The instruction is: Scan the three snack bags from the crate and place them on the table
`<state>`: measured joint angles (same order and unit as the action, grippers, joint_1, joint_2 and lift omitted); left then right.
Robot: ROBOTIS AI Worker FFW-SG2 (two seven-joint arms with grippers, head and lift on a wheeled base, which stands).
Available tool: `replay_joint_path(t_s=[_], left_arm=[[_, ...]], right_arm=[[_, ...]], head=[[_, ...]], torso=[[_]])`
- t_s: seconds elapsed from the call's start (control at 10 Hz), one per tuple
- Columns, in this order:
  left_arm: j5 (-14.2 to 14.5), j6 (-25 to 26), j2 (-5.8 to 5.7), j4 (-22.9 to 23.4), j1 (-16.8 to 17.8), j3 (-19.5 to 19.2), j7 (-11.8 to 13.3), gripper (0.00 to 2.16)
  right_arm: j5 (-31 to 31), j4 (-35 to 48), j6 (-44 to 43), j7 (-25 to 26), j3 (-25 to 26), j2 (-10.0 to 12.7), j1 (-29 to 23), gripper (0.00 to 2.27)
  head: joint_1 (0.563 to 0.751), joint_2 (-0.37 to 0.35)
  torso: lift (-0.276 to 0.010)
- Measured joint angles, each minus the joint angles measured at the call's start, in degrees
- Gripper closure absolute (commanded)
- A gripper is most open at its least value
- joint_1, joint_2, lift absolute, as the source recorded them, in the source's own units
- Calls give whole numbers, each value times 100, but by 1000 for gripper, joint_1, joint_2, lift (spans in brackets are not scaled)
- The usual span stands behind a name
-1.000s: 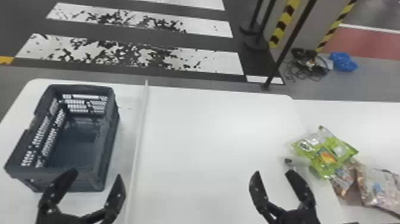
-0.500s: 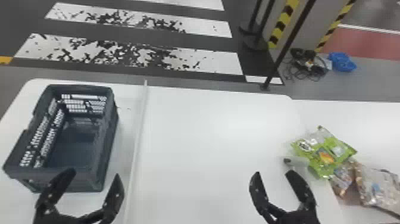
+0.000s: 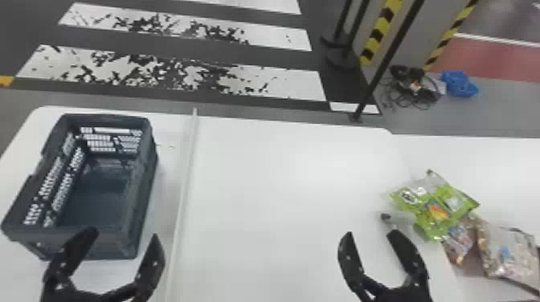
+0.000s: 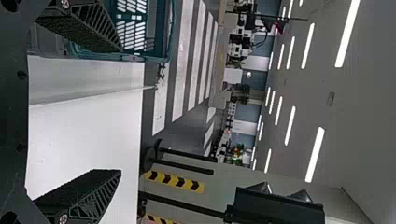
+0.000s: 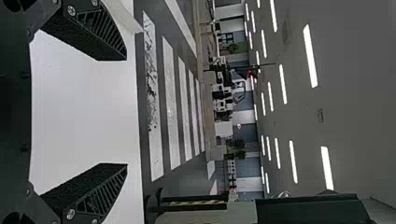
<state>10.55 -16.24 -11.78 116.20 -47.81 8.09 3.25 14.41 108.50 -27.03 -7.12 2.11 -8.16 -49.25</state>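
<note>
"Green, crinkled plastic snack bag (image 3: pixel 442 211): where?"

"Across the white, flat table's (image 3: pixel 289 192) right edge; two brownish, glossy plastic bags (image 3: pixel 508 251) lie just beyond."

"The dark-grey, boxy plastic crate (image 3: pixel 108 243)?"

"By the left edge."

"Claws?"

"Left gripper (image 3: pixel 124 234), near the crate, and right gripper (image 3: pixel 372 233), near the right edge, both spread wide."

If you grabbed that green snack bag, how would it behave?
The green bag looks creased, so it would probably crumple rather than stay stiff. Its shiny film may be a bit slippery. Lying flattish, it seems unlikely to roll.
</note>
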Motion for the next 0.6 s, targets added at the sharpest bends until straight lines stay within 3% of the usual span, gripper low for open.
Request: replay_joint_path(t_s=[0.6], left_arm=[[82, 43, 0, -27, 68, 0, 2, 66]], right_arm=[[0, 28, -8, 0, 14, 8, -42, 120]], head=[[695, -181]], torso=[[-37]])
